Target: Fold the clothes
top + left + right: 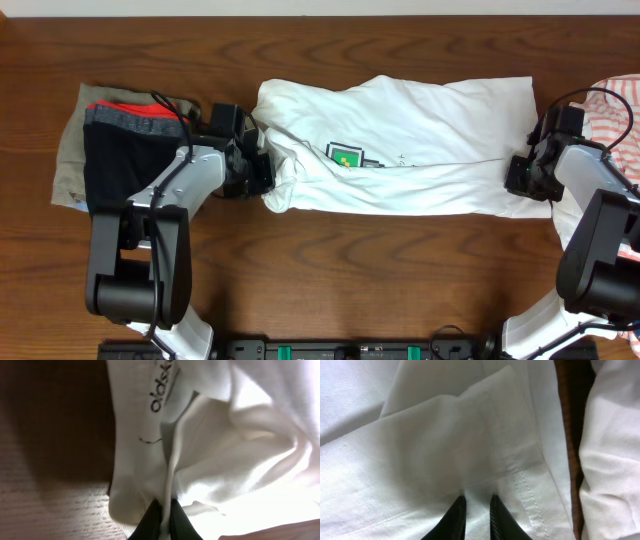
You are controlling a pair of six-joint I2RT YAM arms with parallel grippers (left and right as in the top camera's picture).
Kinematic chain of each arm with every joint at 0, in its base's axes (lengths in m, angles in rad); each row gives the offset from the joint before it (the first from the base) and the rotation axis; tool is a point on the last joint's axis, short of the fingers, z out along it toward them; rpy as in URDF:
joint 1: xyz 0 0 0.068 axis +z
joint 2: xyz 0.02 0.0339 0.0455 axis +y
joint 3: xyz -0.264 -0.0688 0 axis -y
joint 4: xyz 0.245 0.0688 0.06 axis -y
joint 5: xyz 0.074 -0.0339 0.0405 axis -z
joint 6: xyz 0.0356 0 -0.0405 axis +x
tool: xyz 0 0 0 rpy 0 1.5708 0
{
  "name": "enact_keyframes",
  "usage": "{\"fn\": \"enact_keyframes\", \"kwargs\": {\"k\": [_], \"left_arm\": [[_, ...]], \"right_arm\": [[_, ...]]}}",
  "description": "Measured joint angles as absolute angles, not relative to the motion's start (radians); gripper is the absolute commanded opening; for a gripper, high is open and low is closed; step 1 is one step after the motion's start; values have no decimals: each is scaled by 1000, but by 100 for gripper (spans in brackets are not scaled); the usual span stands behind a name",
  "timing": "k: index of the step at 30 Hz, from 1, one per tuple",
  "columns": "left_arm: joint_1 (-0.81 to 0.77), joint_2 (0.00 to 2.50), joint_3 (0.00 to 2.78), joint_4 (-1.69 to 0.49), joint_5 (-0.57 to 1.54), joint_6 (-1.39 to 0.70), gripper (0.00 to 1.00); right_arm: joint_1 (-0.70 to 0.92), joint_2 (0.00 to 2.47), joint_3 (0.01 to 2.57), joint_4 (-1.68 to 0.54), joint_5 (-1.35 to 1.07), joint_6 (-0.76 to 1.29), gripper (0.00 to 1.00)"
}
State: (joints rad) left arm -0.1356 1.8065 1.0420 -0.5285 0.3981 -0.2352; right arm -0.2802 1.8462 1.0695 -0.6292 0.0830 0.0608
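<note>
The white shirt [420, 130] lies across the middle of the table, folded lengthwise, with its green-and-black square print [345, 155] near the front fold. My left gripper [262, 172] is at the shirt's left end. In the left wrist view it [162, 512] is shut on a thin ridge of white fabric [145, 450] below the neck label [162, 390]. My right gripper [520, 178] is at the shirt's right end. In the right wrist view its fingers [476, 502] stand part open on the cloth beside the stitched hem [525, 485]. The white orange-striped garment [615, 105] lies at the far right edge.
A stack of folded clothes [120, 150] in khaki, black, grey and red sits at the left, just behind my left arm. Bare wooden table [380, 260] runs along the front. The striped garment lies under and behind my right arm.
</note>
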Motion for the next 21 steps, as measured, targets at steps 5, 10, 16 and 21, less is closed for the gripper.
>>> {"fn": "enact_keyframes", "kwargs": {"k": [5, 10, 16, 21], "left_arm": [[-101, 1793, 1065, -642, 325, -177, 6], [-69, 1704, 1130, -621, 195, -97, 25], [-40, 1636, 1162, -593, 80, -24, 28], [-41, 1637, 1162, -660, 54, -10, 26]], "right_arm": [[-280, 1845, 1069, -634, 83, 60, 16], [-280, 1845, 1069, -644, 62, 61, 16], [-280, 1845, 1069, -643, 60, 61, 16], [-280, 1845, 1069, -643, 60, 60, 16]]}}
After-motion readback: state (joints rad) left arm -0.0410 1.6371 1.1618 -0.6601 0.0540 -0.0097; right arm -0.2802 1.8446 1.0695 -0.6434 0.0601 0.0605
